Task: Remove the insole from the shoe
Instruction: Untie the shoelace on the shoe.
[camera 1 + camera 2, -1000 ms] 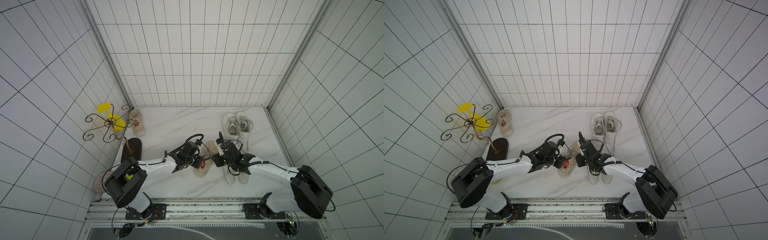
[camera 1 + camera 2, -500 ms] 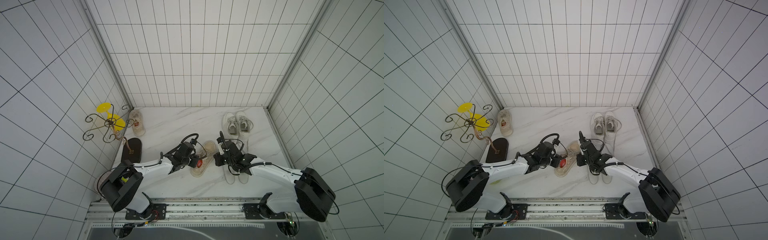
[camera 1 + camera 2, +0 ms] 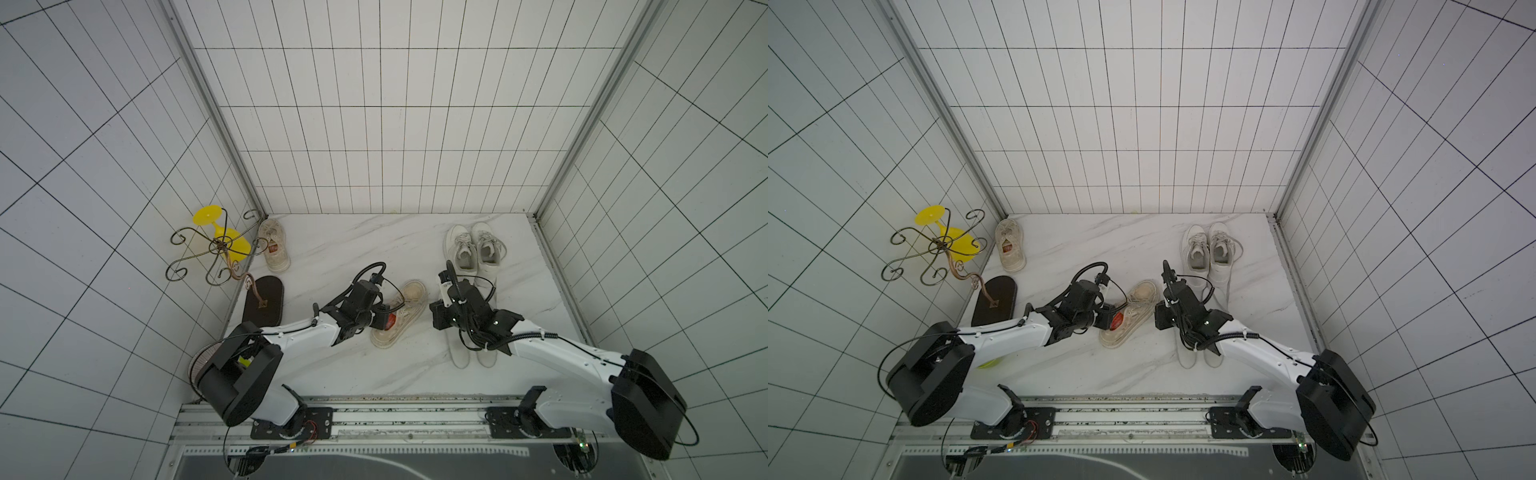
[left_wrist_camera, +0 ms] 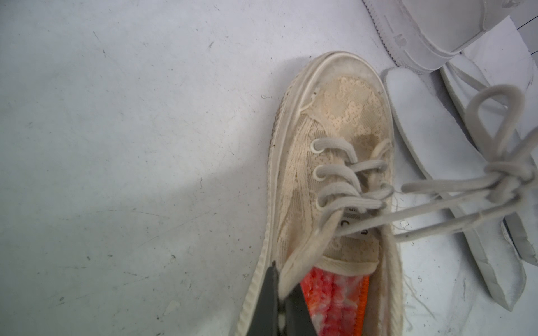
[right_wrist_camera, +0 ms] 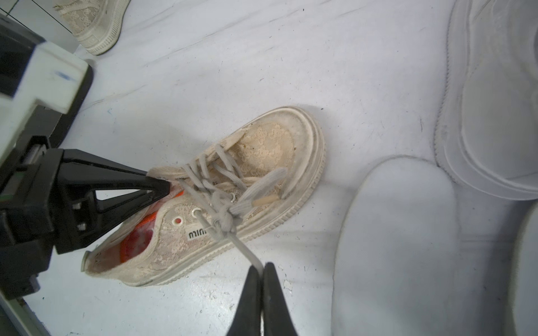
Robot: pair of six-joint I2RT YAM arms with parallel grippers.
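Beige shoe (image 3: 401, 313) sits mid-tabletop, red-orange insole (image 4: 334, 296) inside, at the heel end. L gripper (image 4: 282, 279) pinches the shoe's upper edge beside the opening. R gripper (image 5: 263, 266), jaws closed, grips a taut lace (image 5: 244, 250) just off the shoe's side.

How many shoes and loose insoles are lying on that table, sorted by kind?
Beige lace shoes: 2
White sneakers: 2
Loose white insoles: 2
Total: 6
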